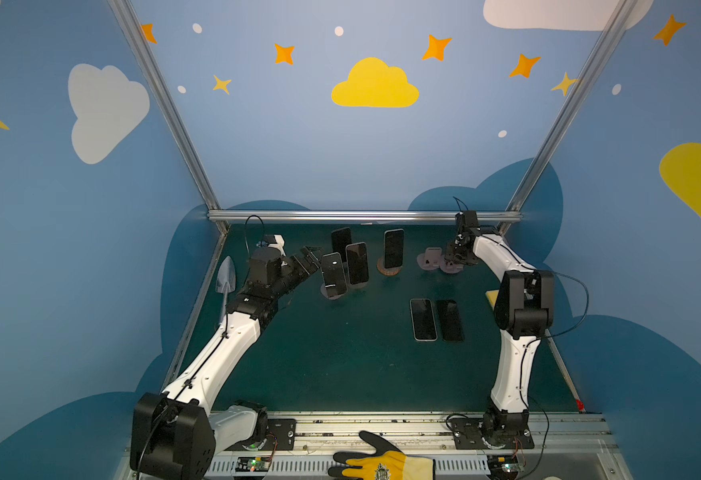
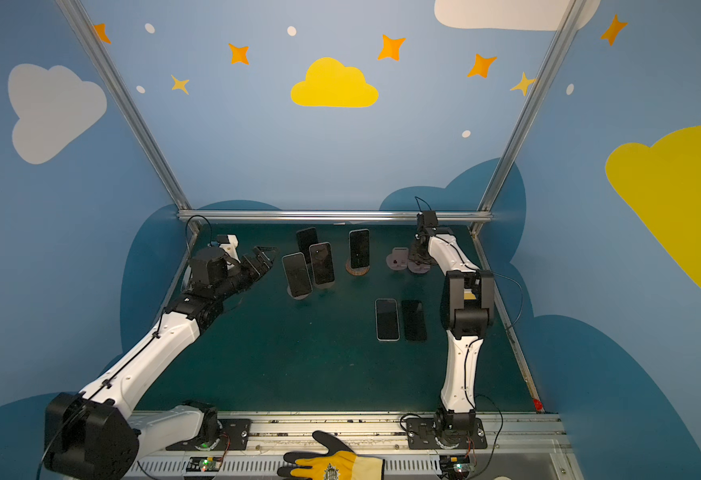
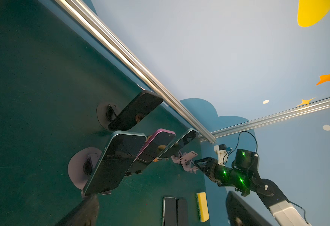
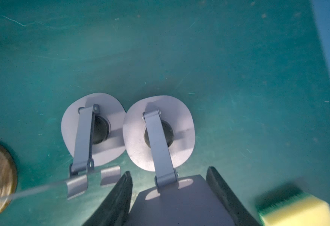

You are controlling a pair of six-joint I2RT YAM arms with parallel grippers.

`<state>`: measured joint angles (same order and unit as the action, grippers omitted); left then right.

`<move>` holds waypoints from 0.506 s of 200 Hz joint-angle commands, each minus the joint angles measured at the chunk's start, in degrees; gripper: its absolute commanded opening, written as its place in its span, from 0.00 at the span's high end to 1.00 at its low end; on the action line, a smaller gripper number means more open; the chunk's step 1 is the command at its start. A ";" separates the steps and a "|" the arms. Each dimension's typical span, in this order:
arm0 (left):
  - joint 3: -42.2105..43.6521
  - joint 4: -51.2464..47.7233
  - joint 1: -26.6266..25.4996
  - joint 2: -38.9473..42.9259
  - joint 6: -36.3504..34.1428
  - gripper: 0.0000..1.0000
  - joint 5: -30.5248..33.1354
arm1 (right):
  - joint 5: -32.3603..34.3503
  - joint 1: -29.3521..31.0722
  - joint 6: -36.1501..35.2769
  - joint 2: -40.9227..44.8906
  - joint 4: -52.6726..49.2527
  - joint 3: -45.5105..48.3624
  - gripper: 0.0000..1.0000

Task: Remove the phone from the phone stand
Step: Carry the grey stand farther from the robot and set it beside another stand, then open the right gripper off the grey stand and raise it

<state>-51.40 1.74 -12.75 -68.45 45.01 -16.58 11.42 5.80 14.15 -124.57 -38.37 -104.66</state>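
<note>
Crowding the front phone [image 1: 333, 274]: purple phone [image 1: 357, 264] close behind, left hand [image 1: 314, 259] beside

Cloud-painted blue walls [image 1: 298, 158], green tabletop [image 1: 340, 370]

Left arm [image 1: 215, 357] and right arm [image 1: 510, 365]: smooth white shell links dotted with small dark screws, joined by boxy black joint housings [image 1: 523, 299]. A thin black cable [image 1: 587, 300] runs along each link and loops free at the joints. Left gripper [image 1: 313, 259] and right gripper [image 1: 453, 261] are all black; green lights [image 3: 223, 172] glow on the right wrist.
</note>
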 commanded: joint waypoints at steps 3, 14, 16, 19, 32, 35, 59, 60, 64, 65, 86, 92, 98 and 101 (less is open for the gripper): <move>0.74 1.82 -0.43 0.22 -0.49 0.00 -0.08 | -1.75 -0.73 2.30 -2.52 -4.39 -4.30 0.46; 0.75 1.87 -0.47 0.02 -0.68 0.00 -0.12 | -2.16 -0.66 2.15 -3.10 -4.75 -4.45 0.44; 0.77 1.87 -0.51 -0.03 -0.66 0.00 -0.12 | -2.09 -0.68 2.13 -3.11 -4.81 -4.48 0.44; 0.77 1.87 -0.52 -0.07 -0.71 0.00 -0.12 | -1.89 -0.73 2.34 -3.22 -5.03 -4.41 0.44; 0.81 2.04 -0.46 -0.11 -0.87 0.00 -0.11 | -1.77 -0.84 2.57 -3.31 -5.08 -4.04 0.43; 0.82 2.12 -0.50 -0.11 -0.89 0.00 -0.01 | -1.61 -0.83 2.67 -3.31 -5.17 -4.06 0.43; 0.92 2.39 -0.44 -0.52 -1.11 0.00 0.24 | 0.53 -1.21 2.45 -3.13 -5.15 -4.00 0.43; 0.93 2.39 -0.43 -0.58 -1.09 0.00 0.19 | 0.75 -1.22 2.45 -3.13 -5.19 -4.03 0.43; 0.81 2.39 -0.42 -0.73 -1.08 0.00 0.07 | 1.35 -1.27 2.33 -3.13 -5.22 -4.06 0.43; 0.79 2.39 -0.42 -0.77 -1.03 0.00 0.02 | 1.51 -1.20 2.26 -3.13 -5.22 -4.06 0.43; 0.28 2.31 -0.39 -1.29 -0.74 0.00 -1.25 | 2.80 -1.57 2.11 -3.46 -5.51 -4.87 0.43; 0.33 2.39 -0.43 -1.26 -0.64 0.00 -1.35 | 3.31 -1.56 2.01 -3.69 -5.63 -5.22 0.42; 0.30 2.48 -0.47 -1.19 -0.61 0.00 -1.37 | 3.66 -1.69 1.91 -3.94 -5.88 -5.56 0.41; 0.34 2.48 -0.39 -1.12 -0.60 0.00 -1.18 | 3.68 -1.69 1.85 -4.07 -5.91 -5.74 0.40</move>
<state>-50.89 3.07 -13.15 -69.36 44.80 -16.93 12.21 4.86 16.08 -127.42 -41.80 -107.96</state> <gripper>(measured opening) 0.998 0.584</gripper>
